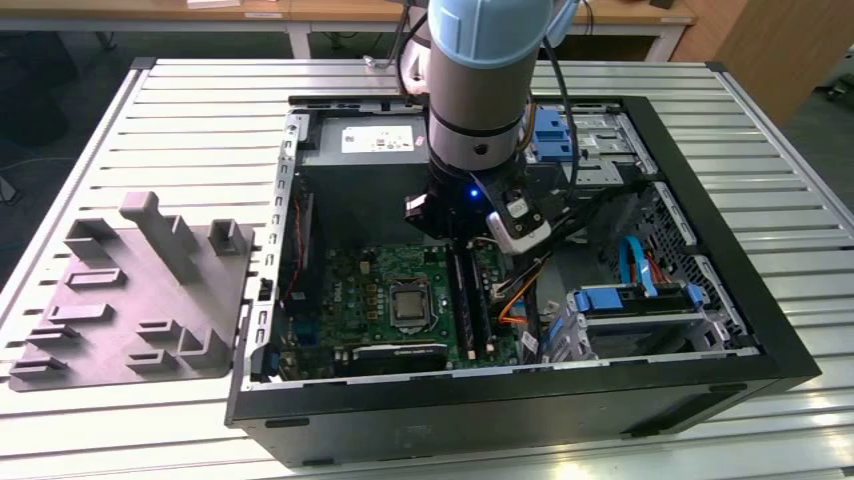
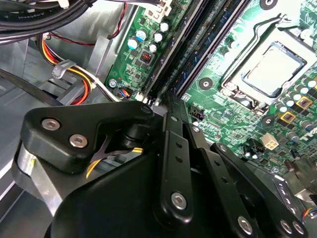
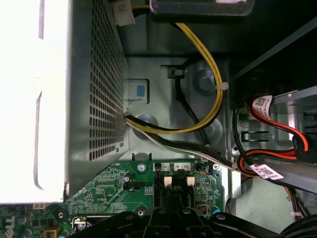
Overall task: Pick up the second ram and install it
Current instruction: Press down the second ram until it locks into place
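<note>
Plainly, I'm in the seating step, not the pick-up.

In the exterior view the arm reaches down into the open computer case (image 1: pixel 774 330), which lies on the slatted table (image 1: pixel 200 110). The gripper (image 1: pixel 461 238) hangs over the memory slots near the motherboard's (image 1: pixel 380 290) edge toward the exterior view's right. The second ram (image 1: pixel 463 300) reads as a dark strip standing in those slots. The grey parts tray (image 1: pixel 134 290) sits outside the case, by the table's edge on the exterior view's left.

In the second wrist view the gripper (image 2: pixel 168 99) has its tips drawn together on the near end of the second ram (image 2: pixel 194 52), a dark-blue line edge-on between black slot rails. I can't tell whether the tips pinch the board or only bear on it. The processor socket (image 2: pixel 275 67) lies just beside the slots. I judge that whatever follows calls for force straight down the slot, with no twist.

In the first wrist view the pale slot latches (image 3: pixel 167 181) sit at the motherboard's edge, under the perforated power-supply wall (image 3: pixel 99 74). The yellow cable loop (image 3: pixel 208 74) hangs near. Room is tight sideways; straight up is the open way out.
</note>
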You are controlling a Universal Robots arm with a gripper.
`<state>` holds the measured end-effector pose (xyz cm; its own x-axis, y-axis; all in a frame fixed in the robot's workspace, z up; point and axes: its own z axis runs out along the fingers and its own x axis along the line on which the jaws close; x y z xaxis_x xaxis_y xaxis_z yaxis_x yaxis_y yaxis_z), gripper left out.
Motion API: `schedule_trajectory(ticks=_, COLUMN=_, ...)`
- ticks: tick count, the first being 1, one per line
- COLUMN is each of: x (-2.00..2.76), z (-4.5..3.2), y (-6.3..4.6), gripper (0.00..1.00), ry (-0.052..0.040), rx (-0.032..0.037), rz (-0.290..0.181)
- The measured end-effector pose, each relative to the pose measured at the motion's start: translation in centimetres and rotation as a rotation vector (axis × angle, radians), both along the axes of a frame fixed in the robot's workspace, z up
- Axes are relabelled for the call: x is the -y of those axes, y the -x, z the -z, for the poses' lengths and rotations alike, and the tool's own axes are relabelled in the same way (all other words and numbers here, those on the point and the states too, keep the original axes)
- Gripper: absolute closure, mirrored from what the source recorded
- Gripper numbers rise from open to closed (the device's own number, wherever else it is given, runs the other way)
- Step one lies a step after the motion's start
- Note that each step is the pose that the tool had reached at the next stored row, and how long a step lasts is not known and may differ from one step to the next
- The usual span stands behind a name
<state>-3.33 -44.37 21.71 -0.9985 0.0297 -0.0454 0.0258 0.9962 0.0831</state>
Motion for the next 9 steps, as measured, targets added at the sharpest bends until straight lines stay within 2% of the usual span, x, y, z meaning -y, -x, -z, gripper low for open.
schedule_trajectory(ticks=2, x=-0.02, z=-0.23, y=0.0, gripper=0.90, ry=-0.0015, rx=0.0006, rz=0.000)
schedule_trajectory(ticks=9, x=0.00, z=-1.84, y=0.0, gripper=0.90, ry=0.0000, rx=0.0000, rz=0.000)
